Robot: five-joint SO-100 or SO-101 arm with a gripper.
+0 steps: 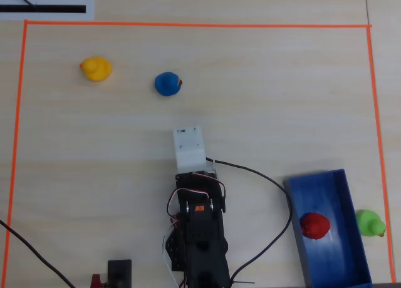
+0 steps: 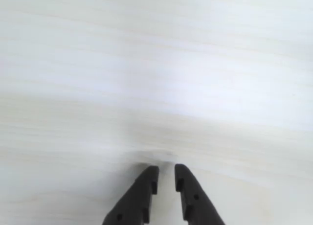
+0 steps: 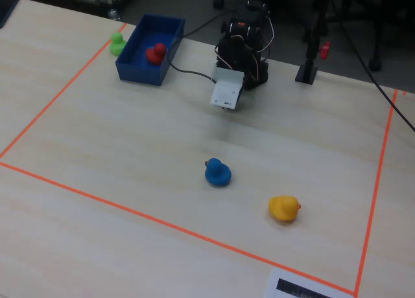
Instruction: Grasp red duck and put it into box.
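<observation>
The red duck (image 1: 314,226) lies inside the blue box (image 1: 294,203) at the lower right of the overhead view. In the fixed view the red duck (image 3: 155,53) rests in the near half of the box (image 3: 139,72). The arm is folded back over its base, well away from the box. In the wrist view my gripper (image 2: 166,169) hangs over bare table. Its two black fingers (image 2: 145,186) are almost together, with only a narrow slit and nothing between them. From above, the white wrist mount (image 1: 189,147) hides the fingers.
A green duck (image 1: 371,223) sits just outside the box's right wall. A blue duck (image 1: 167,84) and a yellow duck (image 1: 96,69) stand far from the arm. Orange tape (image 1: 188,25) frames the work area. A black cable (image 1: 263,175) runs between arm and box.
</observation>
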